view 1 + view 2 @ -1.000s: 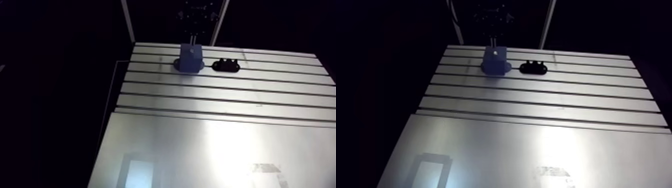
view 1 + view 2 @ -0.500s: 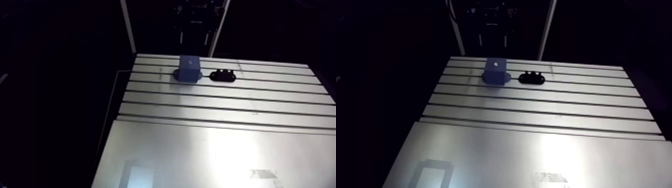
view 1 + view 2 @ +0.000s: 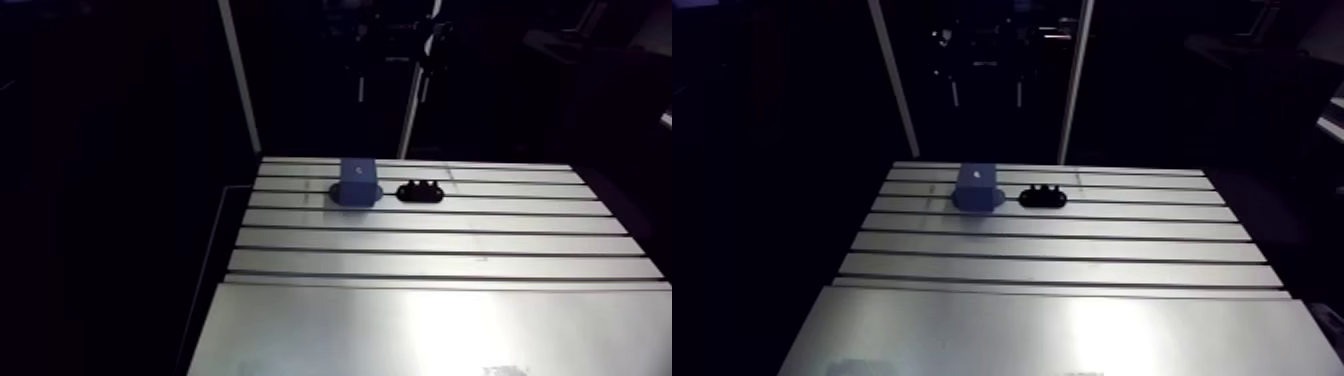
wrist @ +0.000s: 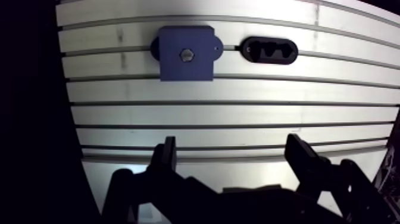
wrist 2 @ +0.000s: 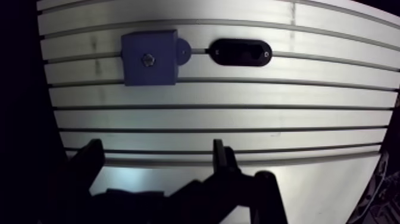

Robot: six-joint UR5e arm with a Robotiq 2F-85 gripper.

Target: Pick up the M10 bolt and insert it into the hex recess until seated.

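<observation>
A blue block (image 4: 199, 71) stands on the slotted table (image 4: 238, 114), far ahead of my gripper (image 4: 232, 143). The bolt (image 4: 187, 55) sits in the middle of the block's top face, with only its hex head showing. My gripper is open, its two dark fingers (image 4: 168, 152) wide apart with bare table between them. It is well above the table and apart from the block. The arm view shows the blue block (image 3: 358, 182) near the table's far edge.
A black oval holder (image 4: 269, 50) with scalloped pockets lies right beside the blue block, also seen as the black holder (image 3: 420, 190) in the arm view. Two upright frame posts (image 3: 238, 80) rise behind the table's far edge.
Earlier the gripper hung right over the blue block's top. It has since opened and lifted away, leaving the bolt in the block. The arm view has shifted with the arm.
</observation>
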